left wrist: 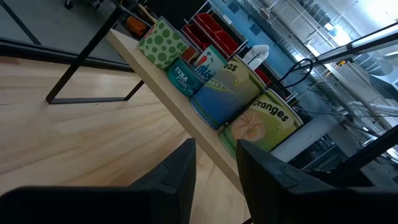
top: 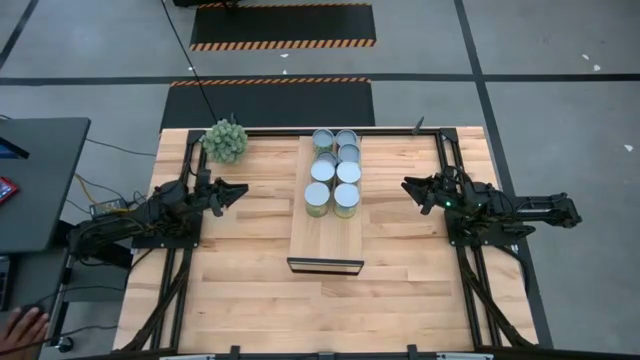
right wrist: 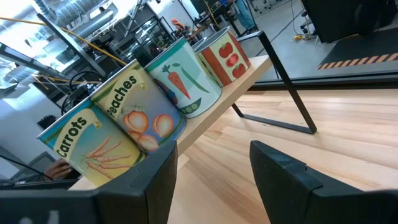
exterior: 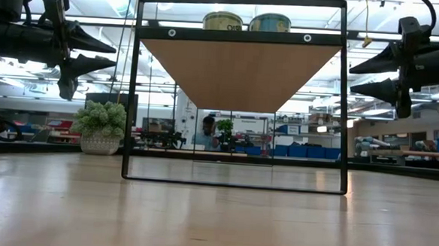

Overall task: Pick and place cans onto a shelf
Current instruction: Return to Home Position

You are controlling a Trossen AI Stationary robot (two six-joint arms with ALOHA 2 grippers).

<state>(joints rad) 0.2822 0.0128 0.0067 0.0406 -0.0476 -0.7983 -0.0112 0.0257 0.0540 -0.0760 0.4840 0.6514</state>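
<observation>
- My left gripper (top: 240,190) hangs in the air to the left of the shelf. Its tips point toward the shelf. The two dark fingers (left wrist: 179,174) are parted by a narrow gap, with nothing between them.
- My right gripper (top: 408,188) mirrors it on the shelf's right side and is well apart from the cans. Its fingers (right wrist: 283,180) are spread wider and are also empty.
- In the low view both grippers sit at roughly the plank's height.
- The long rectangular light-wood shelf with a dark front edge (top: 325,240) runs down the middle of the butcher-block tabletop (top: 250,290). It is raised on a thin black metal frame (exterior: 130,96).
- Eight small short metal cans (top: 322,171) stand upright on the far half of the shelf. They form two columns of four, packed close together.
- On my left wrist camera, the near column reads from nearest to farthest:
  - a green can labelled Oranges (left wrist: 261,124)
  - a blue can showing peas (left wrist: 221,93)
  - a teal tuna fish can (left wrist: 183,73)
  - a green-dotted can (left wrist: 163,42)
- On my right wrist camera, the other column reads:
  - a blue Carrots can (right wrist: 87,146)
  - a Peaches can (right wrist: 137,109)
  - a white can with a carrot and pea pod (right wrist: 186,78)
  - a can with red tomatoes (right wrist: 224,56)
- A green spiky plant ball (top: 225,140) sits at the table's far left corner, apart from the shelf.
- A person's hand (top: 25,325) shows off the table's near left side.
</observation>
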